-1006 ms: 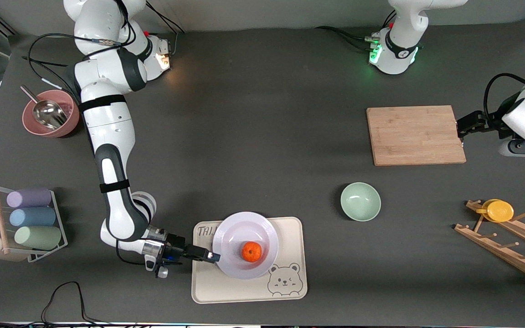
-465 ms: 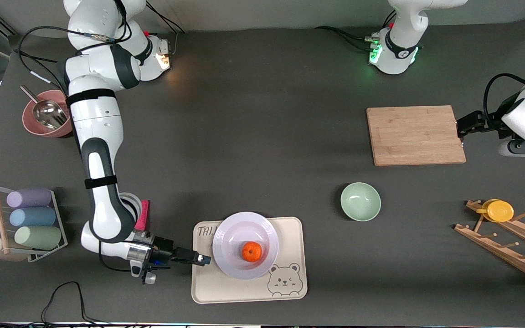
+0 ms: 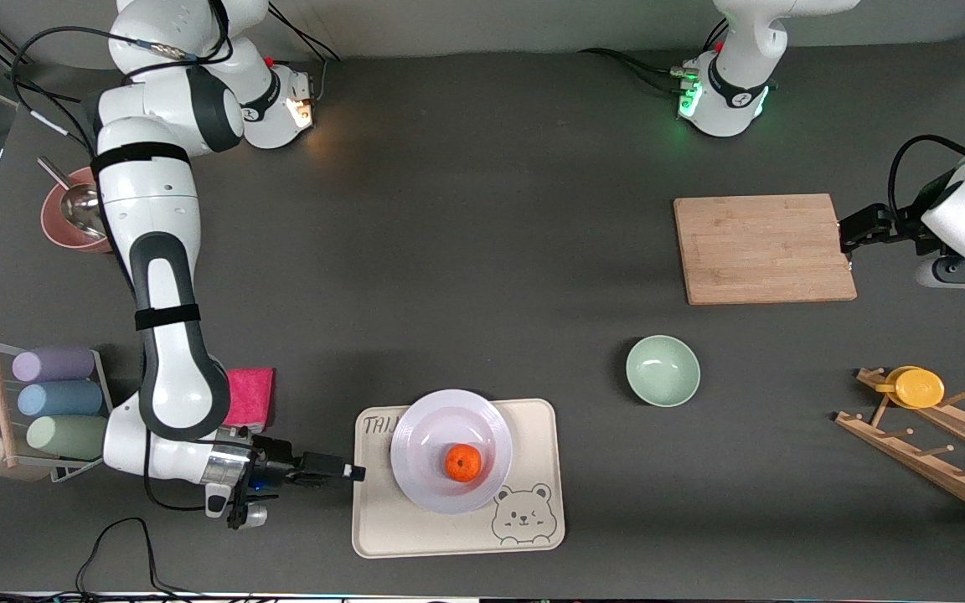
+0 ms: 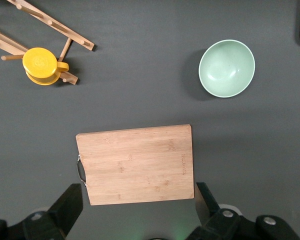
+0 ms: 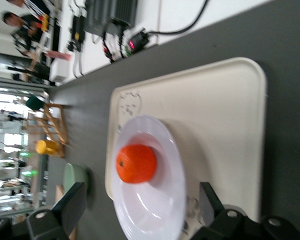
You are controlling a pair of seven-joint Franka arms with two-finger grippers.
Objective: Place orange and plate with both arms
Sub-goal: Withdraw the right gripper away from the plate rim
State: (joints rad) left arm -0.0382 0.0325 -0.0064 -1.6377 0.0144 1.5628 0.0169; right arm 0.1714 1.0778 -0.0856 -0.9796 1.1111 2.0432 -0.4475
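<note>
**Q:** Fingers first: how do they stand in the front view?
**A:** Those of the right gripper (image 3: 347,472) are spread and hold nothing; it is moving, raised above the table, at the edge of the cream bear tray (image 3: 415,536), at the end toward the right arm's base. Those of the left gripper (image 3: 849,235) are spread and empty too; it waits over the edge of the wooden cutting board (image 3: 763,248).

**Q:** And the task's things there?
**A:** The orange (image 3: 462,462) lies in the white plate (image 3: 436,419), and the plate rests on the tray. A pale green bowl (image 3: 663,370) stands apart, toward the left arm's end.

**Q:** The left wrist view?
**A:** Its two fingers (image 4: 67,207) stand wide apart, with the cutting board (image 4: 136,163) below between them. The green bowl (image 4: 226,68) and a yellow cup (image 4: 41,65) on a wooden rack (image 4: 50,25) also show.

**Q:** The right wrist view?
**A:** Both fingers (image 5: 72,205) stand parted, clear of the plate (image 5: 162,200). The orange (image 5: 136,163) sits in the plate, which sits on the tray (image 5: 225,115).
</note>
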